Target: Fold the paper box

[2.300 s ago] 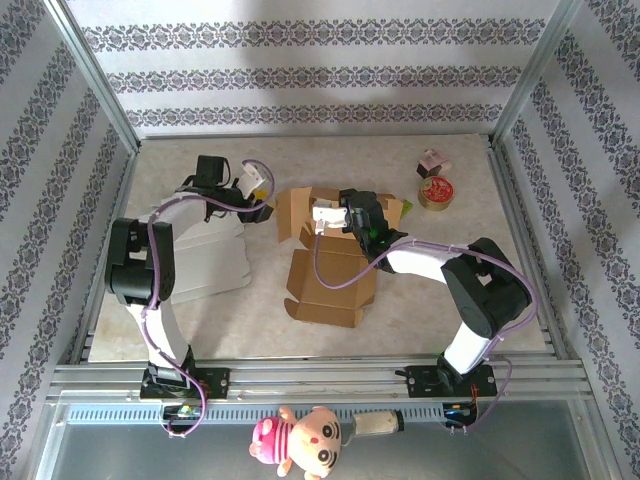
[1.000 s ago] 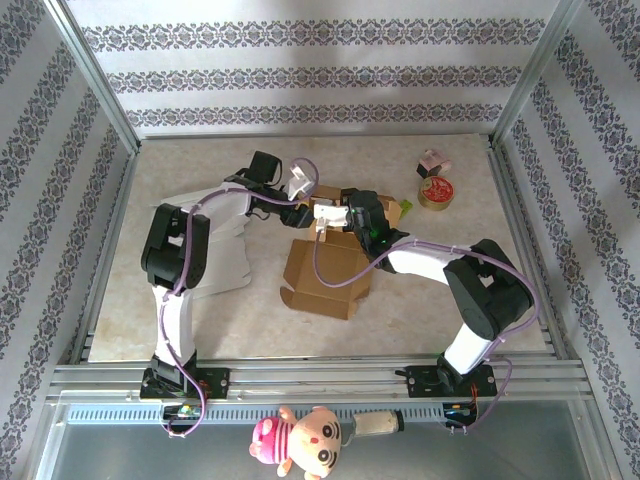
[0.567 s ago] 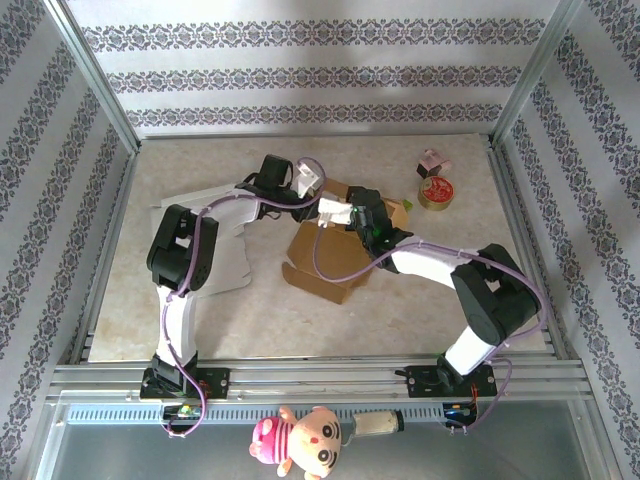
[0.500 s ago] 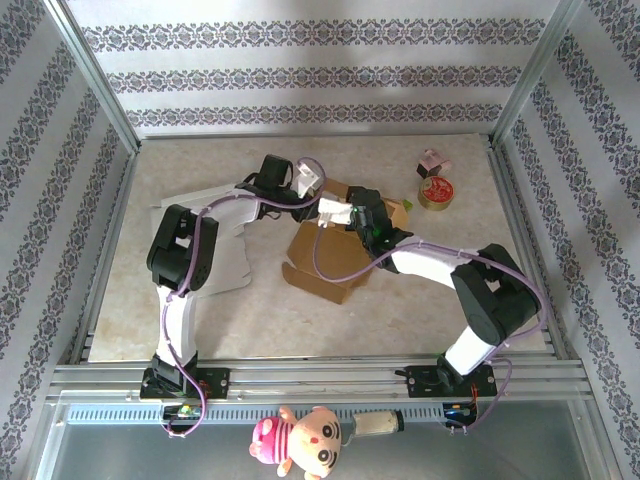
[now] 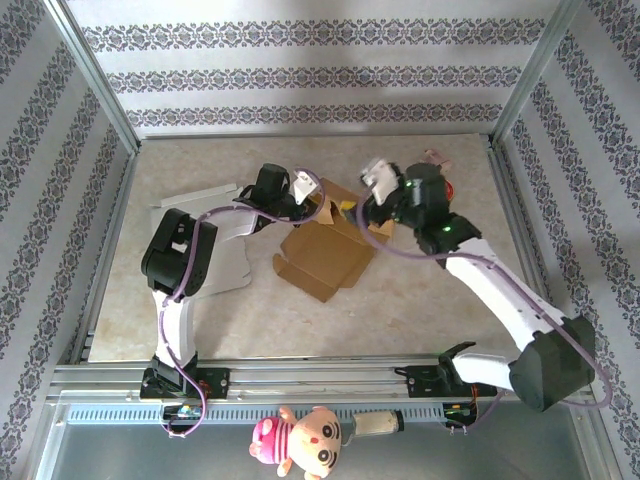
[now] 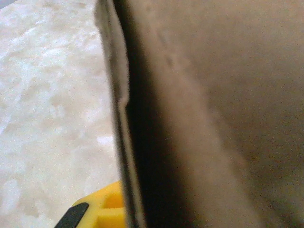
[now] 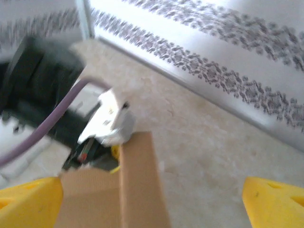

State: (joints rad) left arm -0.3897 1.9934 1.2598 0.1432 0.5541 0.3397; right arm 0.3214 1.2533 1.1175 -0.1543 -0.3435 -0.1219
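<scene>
Paper box (image 5: 322, 255) lies on the surface (image 5: 420, 290) just nearward of both sets of fingers. Its long axis is judged to run near-left to far-right, with the raised flaps pointing away. Thin card, so light, easily creased and stiff only along folds; best taken by a flap edge. Left fingers (image 6: 102, 213) are clamped on the far flap. Right fingers (image 7: 273, 198), alongside and raised, stand wide apart, holding nothing.

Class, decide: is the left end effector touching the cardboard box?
Touching. In the left wrist view, the cardboard box's flap edge runs flush against a yellow finger of the left end effector, with no gap.
</scene>
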